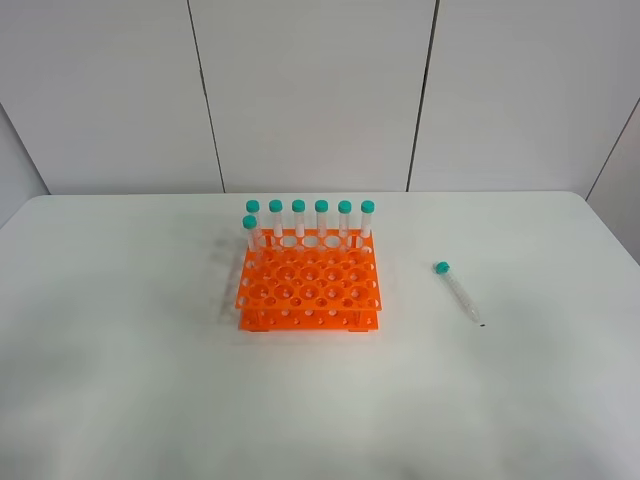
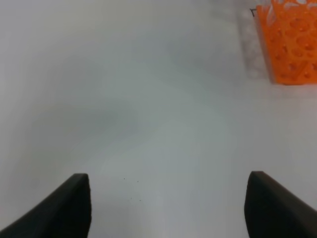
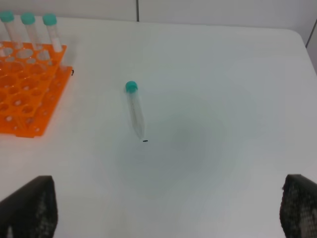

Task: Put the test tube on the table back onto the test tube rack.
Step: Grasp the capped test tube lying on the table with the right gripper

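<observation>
tube (image 1: 458, 291) flat on table (image 1: 120, 380), light/slick/rolls | pinch mid-barrel | both grippers (image 3: 168, 208) spread, empty | rack (image 1: 309, 282) near

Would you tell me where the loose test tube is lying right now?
In the exterior high view the test tube lies flat on the table, to the right of the test tube rack and apart from it.

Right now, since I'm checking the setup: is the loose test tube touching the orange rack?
No, the test tube lies on the table, clearly apart from the test tube rack.
</observation>
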